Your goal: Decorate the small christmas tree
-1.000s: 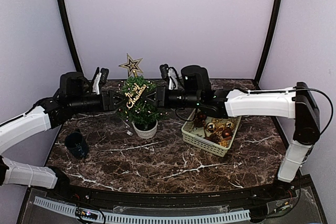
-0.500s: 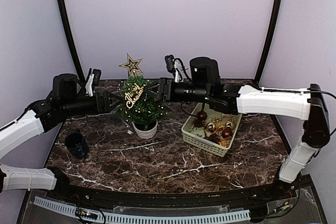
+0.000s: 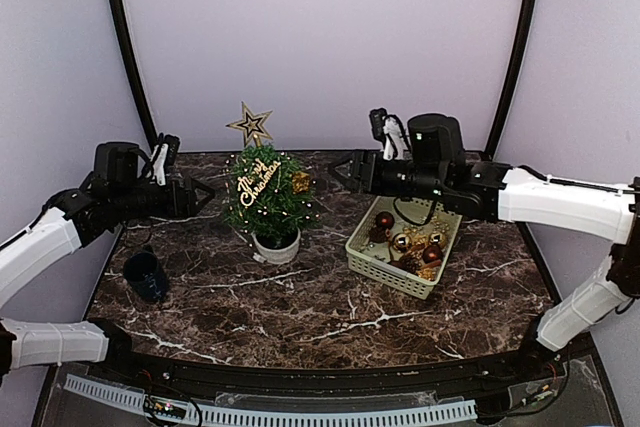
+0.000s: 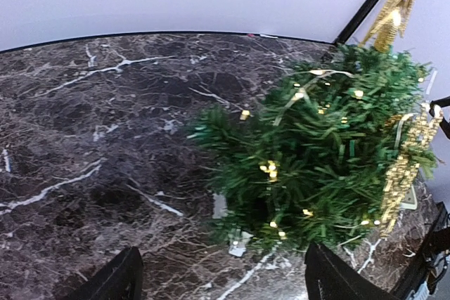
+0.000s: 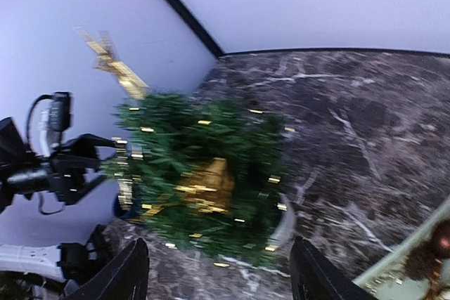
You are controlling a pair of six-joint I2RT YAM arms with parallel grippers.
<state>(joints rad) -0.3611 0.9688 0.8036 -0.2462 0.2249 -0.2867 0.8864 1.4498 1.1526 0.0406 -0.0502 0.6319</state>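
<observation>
Both left fingers [image 4: 119, 282] and right fingers [image 5: 130, 272] pull back wide and empty, toward 9 and 3 o'clock of the small christmas tree [image 3: 265, 197] (its gold ornament [image 3: 300, 182] now hangs).

A dark brown marble table top with thin white lines [image 3: 330, 297] fills the middle of the room. At the far side stands a plain pale purple wall [image 3: 320, 37]. A thin black bent pole [image 3: 127, 47] goes up on the left, and a second black pole [image 3: 516, 47] goes up on the right. Pale purple side walls close in both sides. A white strip with little slots [image 3: 270, 415] runs along the near edge. The light is soft and even.
</observation>
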